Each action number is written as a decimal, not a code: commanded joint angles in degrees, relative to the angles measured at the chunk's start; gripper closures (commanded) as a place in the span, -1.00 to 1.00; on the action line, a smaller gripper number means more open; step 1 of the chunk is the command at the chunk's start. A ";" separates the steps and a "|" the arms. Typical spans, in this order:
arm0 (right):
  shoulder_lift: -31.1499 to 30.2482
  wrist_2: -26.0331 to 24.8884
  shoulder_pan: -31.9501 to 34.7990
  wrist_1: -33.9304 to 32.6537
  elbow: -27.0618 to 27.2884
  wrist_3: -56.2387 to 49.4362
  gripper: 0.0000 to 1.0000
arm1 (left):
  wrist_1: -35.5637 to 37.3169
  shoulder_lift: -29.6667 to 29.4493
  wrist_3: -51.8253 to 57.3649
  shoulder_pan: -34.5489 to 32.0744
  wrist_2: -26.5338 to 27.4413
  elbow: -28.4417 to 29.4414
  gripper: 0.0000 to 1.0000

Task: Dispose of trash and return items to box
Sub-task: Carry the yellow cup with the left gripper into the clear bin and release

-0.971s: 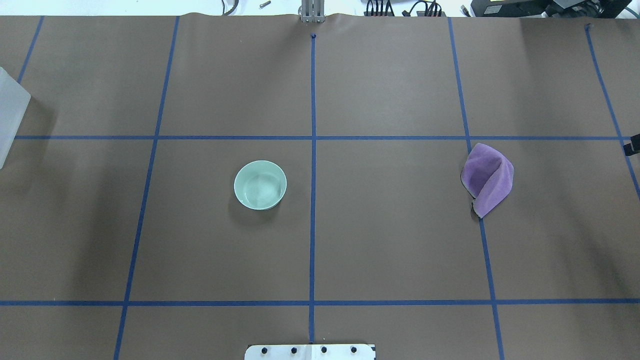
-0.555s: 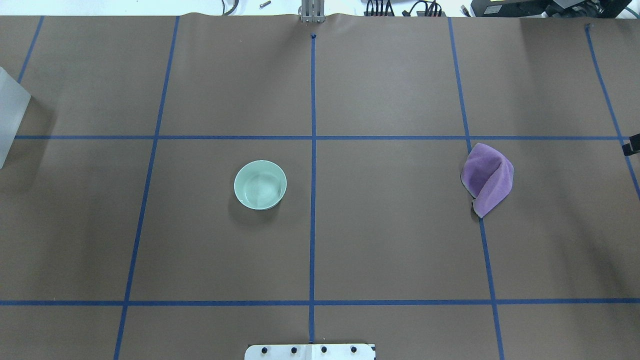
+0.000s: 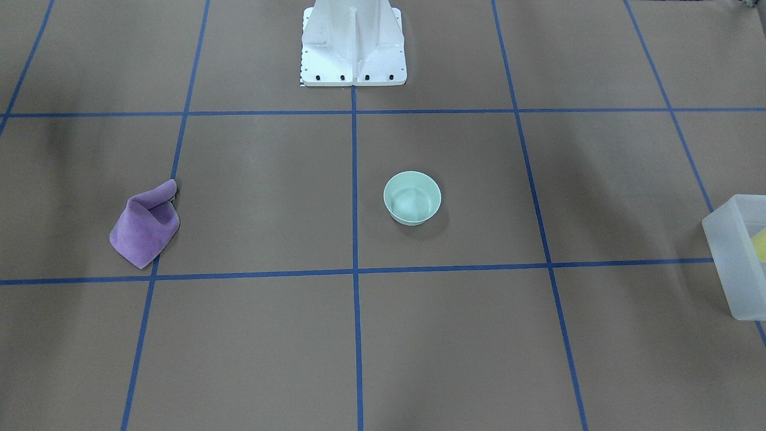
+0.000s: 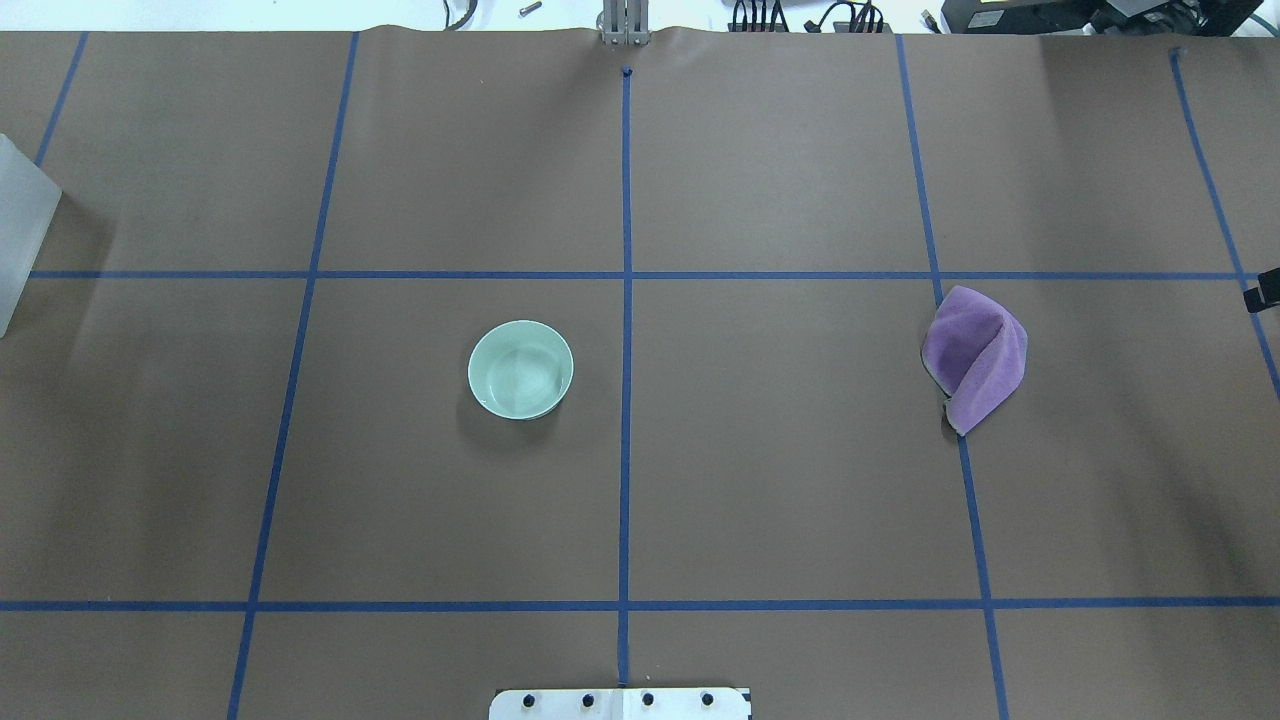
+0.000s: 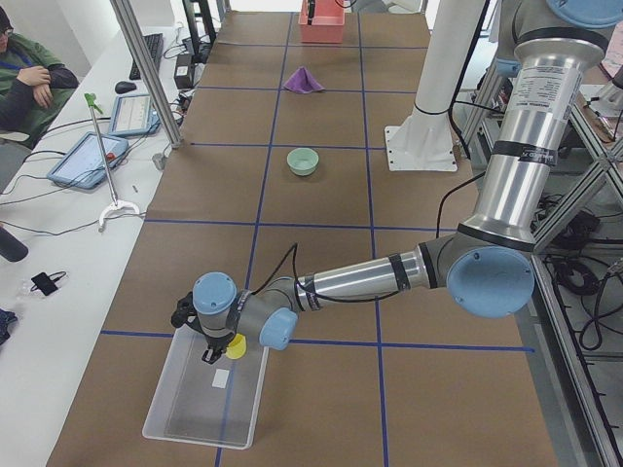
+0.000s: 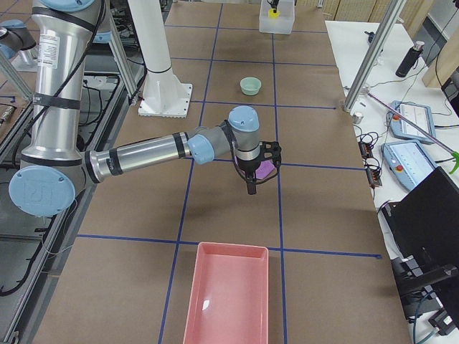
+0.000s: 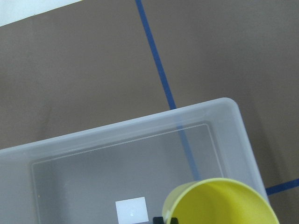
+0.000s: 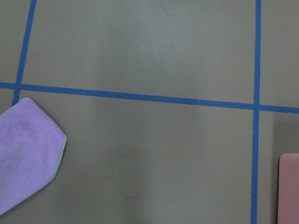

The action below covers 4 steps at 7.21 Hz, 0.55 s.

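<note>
The left gripper (image 5: 207,356) shows in the left side view, its dark fingers pointing down at the box (image 5: 161,409). The cup (image 5: 235,345) is right against them, over the box's end nearer the table's middle. Whether the jaws clasp the cup or stand clear of it cannot be told from there. The left wrist camera shows dark fingertips at its bottom edge. It shows the cup's (image 7: 219,203) yellow rim large at the bottom edge, over the box's (image 7: 140,125) frosted floor, beside a white label (image 7: 132,210). The front view catches a sliver of yellow (image 3: 760,244) inside the box (image 3: 727,263) at its right edge. The overhead view shows one corner of the box (image 4: 20,230) and no cup.

Apart from a dark tip at the overhead view's right edge, the right gripper (image 6: 251,188) shows only in the right side view, hanging fingers-down over the table (image 6: 215,208); how far its jaws are open cannot be told. There it overlaps the purple cloth (image 6: 266,170). The overhead view shows the cloth (image 4: 975,355) lying uncovered on a blue tape line (image 4: 968,500). The right wrist camera sees one edge of the cloth (image 8: 25,154) at its left and a corner of a pink tray (image 8: 289,186) at its right. The side view shows most of that tray (image 6: 195,301), at the table's end.

The bowl (image 4: 520,369) sits upright near the table's middle, well apart from the box and the cloth, in front of the white base (image 3: 353,42).
</note>
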 commanded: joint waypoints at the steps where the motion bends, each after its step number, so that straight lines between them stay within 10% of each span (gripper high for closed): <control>1: 0.00 0.00 -0.02 0.01 0.15 0.00 -1.00 | -0.58 0.52 -0.59 0.29 -0.22 -0.11 0.30; 3: 0.00 0.00 -0.02 0.01 0.15 0.09 -1.00 | -0.58 0.69 -0.07 0.21 -0.13 -1.59 -0.96; 4: -0.09 0.00 0.06 -0.07 0.15 0.09 -1.00 | 0.12 0.69 -0.42 -0.40 -0.39 -4.21 -0.96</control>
